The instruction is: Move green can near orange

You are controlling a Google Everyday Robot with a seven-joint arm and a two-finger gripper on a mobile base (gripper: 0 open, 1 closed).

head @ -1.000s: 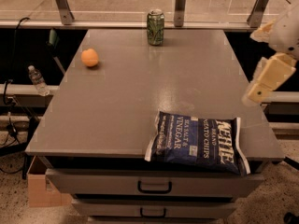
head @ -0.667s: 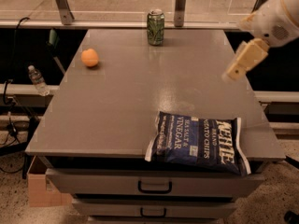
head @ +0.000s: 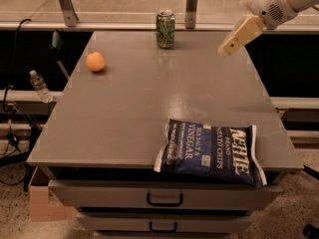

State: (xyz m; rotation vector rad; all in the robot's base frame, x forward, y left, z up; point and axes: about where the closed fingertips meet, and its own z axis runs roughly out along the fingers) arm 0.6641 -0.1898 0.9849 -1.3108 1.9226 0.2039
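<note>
The green can (head: 165,29) stands upright at the far edge of the grey table (head: 129,108), near the middle. The orange (head: 95,61) lies on the table's far left part, well apart from the can. My gripper (head: 228,47) hangs in the air above the table's far right part, to the right of the can and clear of it. It holds nothing.
A dark blue chips bag (head: 212,152) lies at the front right edge of the table. A clear plastic bottle (head: 40,86) sits off the table to the left. Drawers (head: 164,199) are below the front edge. Metal posts (head: 192,6) stand behind the can.
My arm has swung toward the far edge and to the left, from beside the table's right edge to above its far right part. The can, orange and bag have not moved.
</note>
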